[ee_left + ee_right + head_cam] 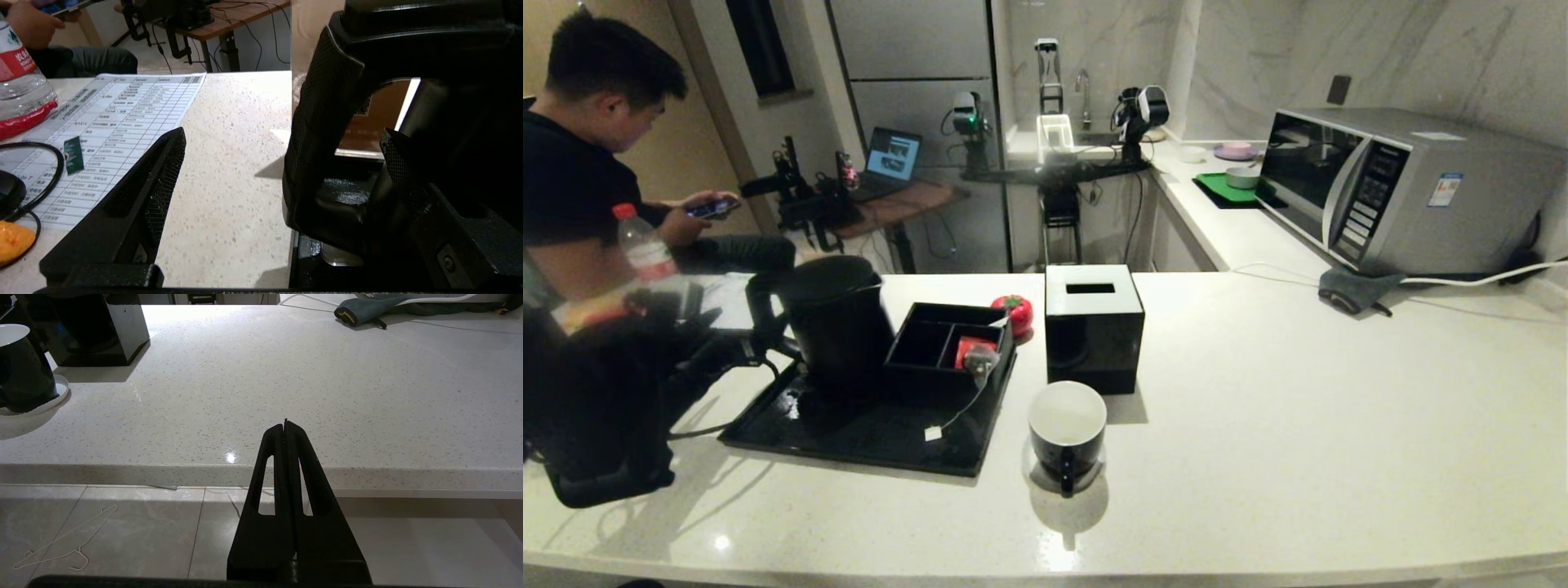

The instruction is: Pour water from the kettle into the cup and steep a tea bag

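Nearest the head camera, the cup [1067,429] is set on the counter [1298,425] just beside the tray [866,429], its white inside seen empty, handle turned toward the robot. On the tray the kettle [837,327] is stood, with the tea bag [980,360] draped over the rim of the divided box [947,336] (its string and tag trailing onto the tray). The left gripper [282,163] is spread wide around the kettle's handle [322,134], apparently ready for a grasp. The right gripper [286,428] is kept pressed shut above the counter edge. Open counter is left to the cup's right; the tissue box [1093,327] is close behind.
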Controlling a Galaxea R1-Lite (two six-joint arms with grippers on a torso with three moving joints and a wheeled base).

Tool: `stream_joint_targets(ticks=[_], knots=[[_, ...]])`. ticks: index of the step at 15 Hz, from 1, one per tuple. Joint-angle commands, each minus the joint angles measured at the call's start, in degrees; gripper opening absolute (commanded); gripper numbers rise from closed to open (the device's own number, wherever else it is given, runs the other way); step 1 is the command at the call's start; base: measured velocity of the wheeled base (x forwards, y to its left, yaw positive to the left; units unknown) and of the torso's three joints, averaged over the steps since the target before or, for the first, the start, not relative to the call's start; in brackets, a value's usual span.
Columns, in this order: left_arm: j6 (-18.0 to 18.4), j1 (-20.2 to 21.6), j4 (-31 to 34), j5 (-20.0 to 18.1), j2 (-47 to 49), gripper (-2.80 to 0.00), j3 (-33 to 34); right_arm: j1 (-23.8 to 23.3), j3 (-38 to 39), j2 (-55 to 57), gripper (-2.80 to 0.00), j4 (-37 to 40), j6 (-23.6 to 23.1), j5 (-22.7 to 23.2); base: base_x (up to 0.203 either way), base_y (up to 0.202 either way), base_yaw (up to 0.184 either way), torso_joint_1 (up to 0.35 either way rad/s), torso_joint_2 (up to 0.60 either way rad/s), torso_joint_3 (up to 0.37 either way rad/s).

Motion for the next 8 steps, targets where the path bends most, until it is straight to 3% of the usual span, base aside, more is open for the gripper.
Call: stream_joint_targets(ticks=[1, 8], knots=[[0.00, 0.20, -2.74, -0.02, 0.44, 0.00, -0.65, 0.02, 0.00, 0.00, -2.80, -0.01, -0.02, 0.01, 0.000, 0.000, 0.000, 0.000, 0.00, 0.000], [0.00, 0.40, -2.74, 0.34, 1.59, 0.00, -3.99, 0.02, 0.00, 0.00, -2.80, -0.01, -0.02, 0.01, 0.000, 0.000, 0.000, 0.000, 0.00, 0.000]])
